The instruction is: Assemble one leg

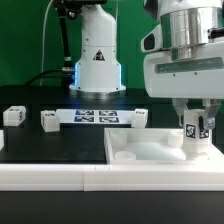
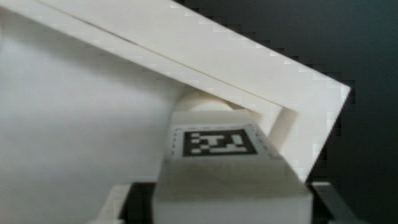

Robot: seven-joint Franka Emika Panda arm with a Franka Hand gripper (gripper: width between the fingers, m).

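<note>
My gripper is shut on a leg, a short white square post with a black-and-white tag, and holds it upright over the near right corner of the large white panel. In the wrist view the leg fills the gap between my dark fingers, its tagged face toward the camera and its far end at the panel's corner. Whether the leg touches the panel is hidden. Two more legs lie on the black table at the exterior view's left.
The marker board lies on the table behind the panel, with another white part at its right end. The arm's base stands at the back. A white rail runs along the table's near edge.
</note>
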